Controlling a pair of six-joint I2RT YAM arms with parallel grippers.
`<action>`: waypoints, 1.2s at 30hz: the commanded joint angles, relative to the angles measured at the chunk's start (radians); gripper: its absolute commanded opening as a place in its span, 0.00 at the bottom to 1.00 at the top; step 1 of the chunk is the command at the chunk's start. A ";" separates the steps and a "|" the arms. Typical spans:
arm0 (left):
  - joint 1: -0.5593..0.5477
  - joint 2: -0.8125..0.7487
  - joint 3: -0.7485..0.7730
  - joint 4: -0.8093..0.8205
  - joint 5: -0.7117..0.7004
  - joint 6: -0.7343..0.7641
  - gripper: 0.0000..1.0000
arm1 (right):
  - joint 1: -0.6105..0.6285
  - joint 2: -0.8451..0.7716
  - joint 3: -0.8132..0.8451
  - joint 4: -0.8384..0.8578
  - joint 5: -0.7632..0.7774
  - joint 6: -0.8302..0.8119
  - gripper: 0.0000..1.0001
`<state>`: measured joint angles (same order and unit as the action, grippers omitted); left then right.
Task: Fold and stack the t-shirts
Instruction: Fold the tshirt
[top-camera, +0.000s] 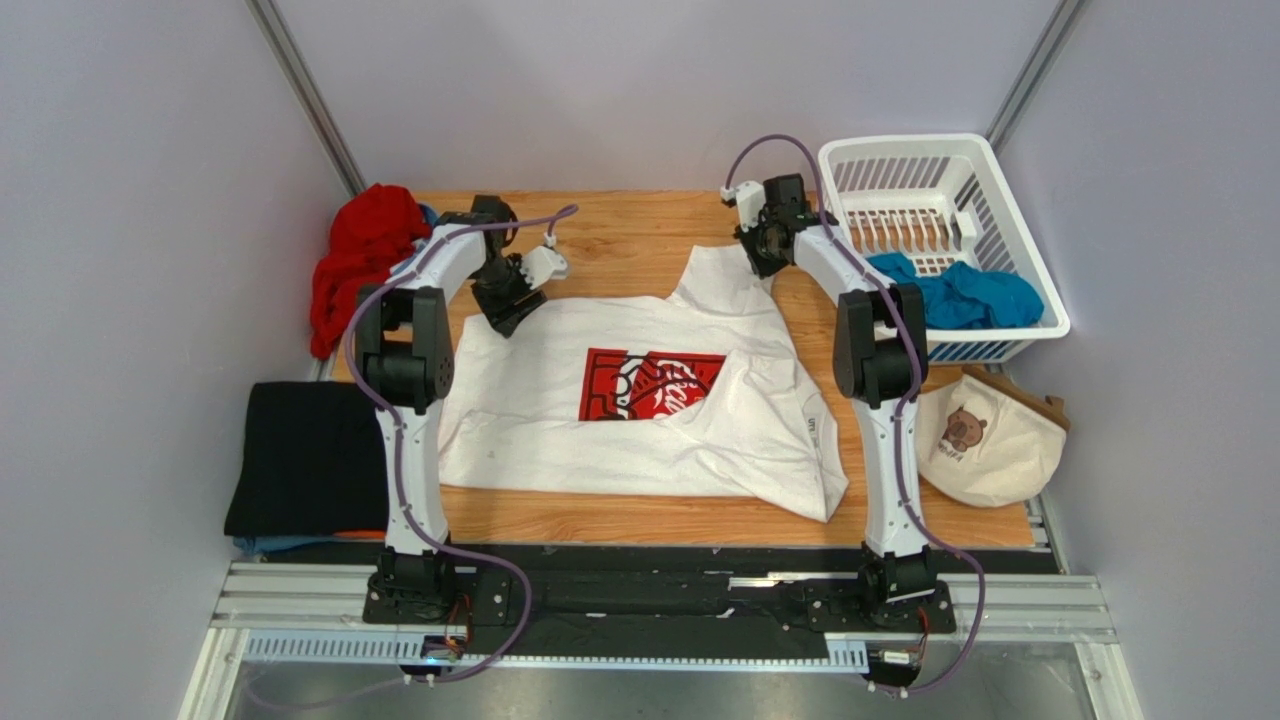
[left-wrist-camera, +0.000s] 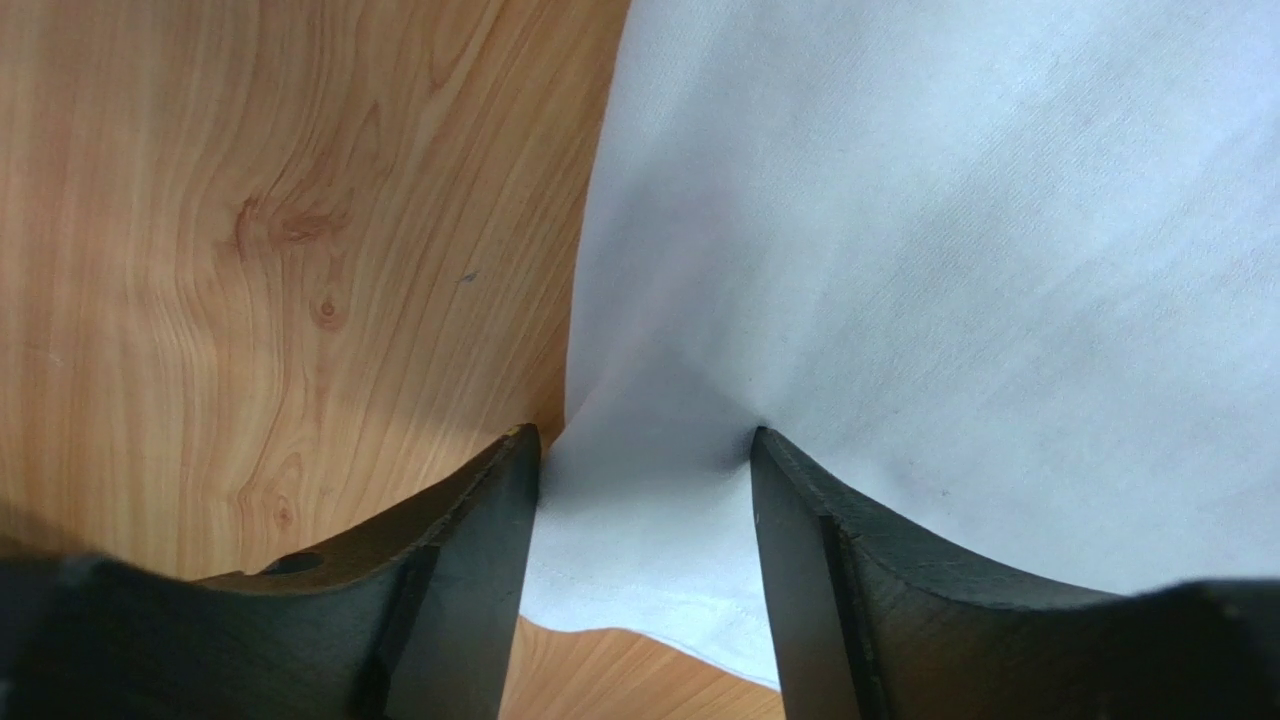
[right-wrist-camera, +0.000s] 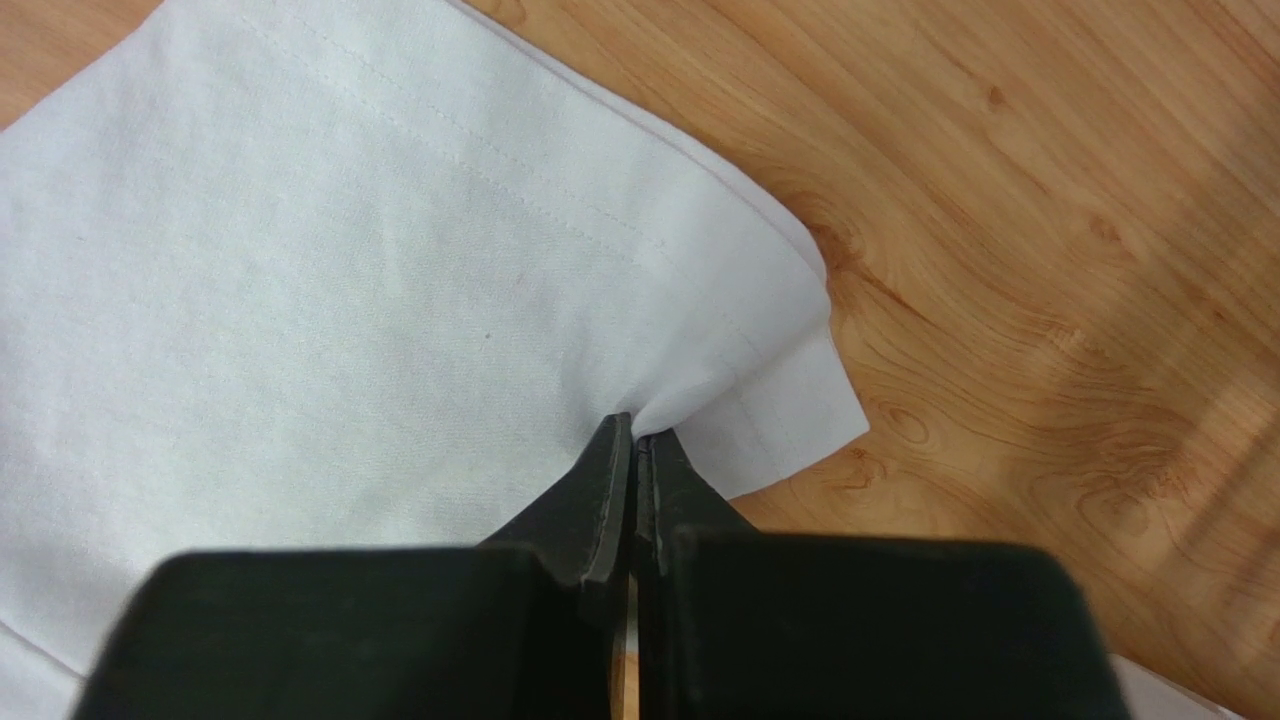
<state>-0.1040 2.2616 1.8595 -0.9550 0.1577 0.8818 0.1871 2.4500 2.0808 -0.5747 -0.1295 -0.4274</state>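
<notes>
The white t-shirt (top-camera: 511, 413) with the red square Coca-Cola print lies spread on the wooden table, its right side rumpled. My left gripper (top-camera: 507, 311) is open at the shirt's far left corner. In the left wrist view (left-wrist-camera: 639, 443) its fingers straddle the white cloth (left-wrist-camera: 932, 225) near the hem, tips down on it. My right gripper (top-camera: 756, 249) is shut on the shirt's far right corner. In the right wrist view (right-wrist-camera: 637, 435) it pinches a fold of the hem (right-wrist-camera: 301, 270). A red-orange shirt (top-camera: 361, 263) lies bunched far left, a black one (top-camera: 308, 458) at the left edge, and a teal one (top-camera: 962, 293) in the basket.
A white plastic basket (top-camera: 902, 158) stands at the far right corner. A cream cloth bag with a bear picture (top-camera: 984, 435) lies at the right edge. Bare wood (top-camera: 631, 240) shows along the far side and near the front edge.
</notes>
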 joint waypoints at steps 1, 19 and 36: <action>0.001 0.026 0.038 -0.025 0.028 0.025 0.57 | -0.003 -0.035 -0.051 -0.047 0.002 -0.019 0.00; 0.001 -0.060 0.052 -0.083 0.075 0.036 0.53 | 0.000 -0.042 -0.079 -0.062 0.036 -0.042 0.00; 0.001 -0.040 0.099 -0.068 0.060 0.034 0.27 | 0.008 -0.046 -0.113 -0.063 0.051 -0.047 0.00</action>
<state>-0.1040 2.2646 1.9167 -1.0283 0.2012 0.8989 0.1905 2.4073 2.0068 -0.5575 -0.1036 -0.4633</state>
